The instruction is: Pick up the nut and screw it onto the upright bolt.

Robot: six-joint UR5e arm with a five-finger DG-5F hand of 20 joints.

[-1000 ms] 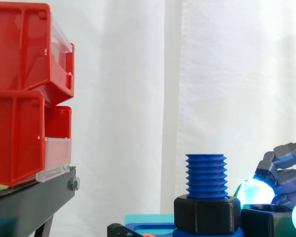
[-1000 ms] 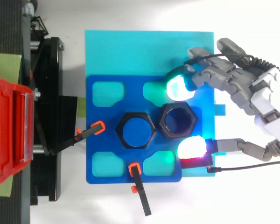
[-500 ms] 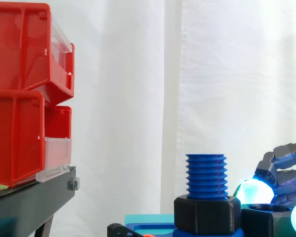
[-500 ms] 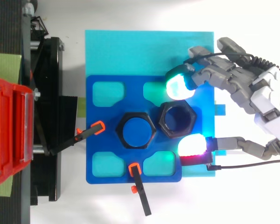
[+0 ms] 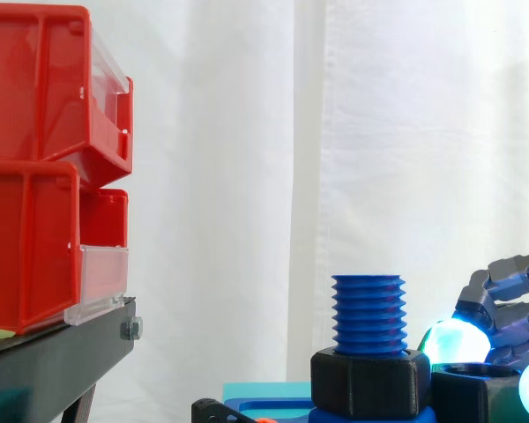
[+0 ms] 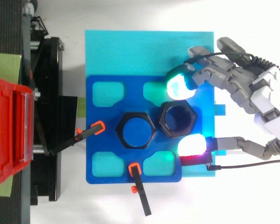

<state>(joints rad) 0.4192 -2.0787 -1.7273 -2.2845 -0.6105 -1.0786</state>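
Observation:
The blue threaded bolt (image 5: 368,313) stands upright on the dark blue plate (image 6: 105,140), with a black hex collar (image 6: 137,129) around its foot. Just right of it a loose black nut (image 6: 177,120) rests on the plate, also seen in the side view as the nut (image 5: 476,397). My hand (image 6: 252,98) reaches in from the right and straddles this nut. A cyan glowing pad (image 6: 178,87) sits against the nut's far side. A white and red glowing pad (image 6: 192,145) sits against its near side. The hand (image 5: 511,304) stays low beside the bolt.
Red bins (image 5: 44,167) stand stacked on a black stand (image 5: 62,352) at the left. A light blue mat (image 6: 144,51) lies under the plate. Two black clamps with orange tips (image 6: 97,127) (image 6: 134,170) hold the plate's left and front edges.
The nut has shifted slightly toward the cyan pad. The hand has hardly moved.

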